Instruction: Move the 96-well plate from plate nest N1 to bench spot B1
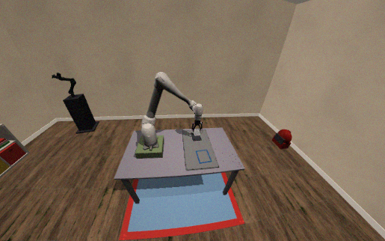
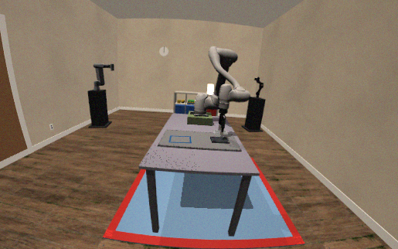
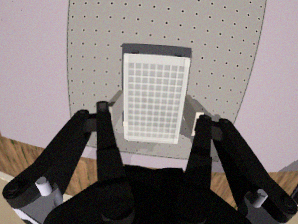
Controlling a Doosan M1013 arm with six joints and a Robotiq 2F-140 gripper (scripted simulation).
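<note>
you have the grasp made: the gripper (image 3: pixel 154 125) is clamped across the long sides of the 96-well plate (image 3: pixel 154 96). the plate looks to sit slightly offset from the dark plate nest (image 3: pixel 156 50) beneath it, so it may have just come up out of the nest, though the wrist view is too flat to be sure. everything else is left: carry it along the grey deck mat (image 1: pixel 191 157) to the blue taped outline (image 1: pixel 203 156), which is well apart from the plate, then set it flat with long sides matched.
</note>
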